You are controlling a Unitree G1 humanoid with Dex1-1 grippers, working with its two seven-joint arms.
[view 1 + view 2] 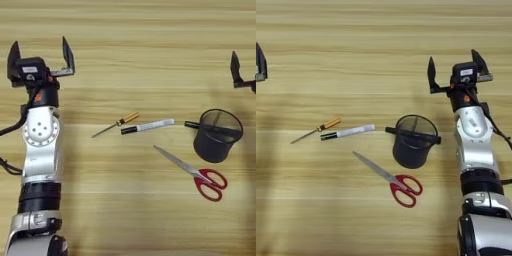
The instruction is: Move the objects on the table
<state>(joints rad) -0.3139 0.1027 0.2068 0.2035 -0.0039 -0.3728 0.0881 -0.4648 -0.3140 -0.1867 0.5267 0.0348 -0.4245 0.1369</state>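
My left pincer and right pincer both hang spread wide, holding nothing, over the striped wooden table. The left eye view shows only a fingertip of the right one. Mid-table, toward its right edge, stands the round black mesh cup with a black pen lying across its rim, then the red-handled scissors nearer me, the white marker and the orange screwdriver.
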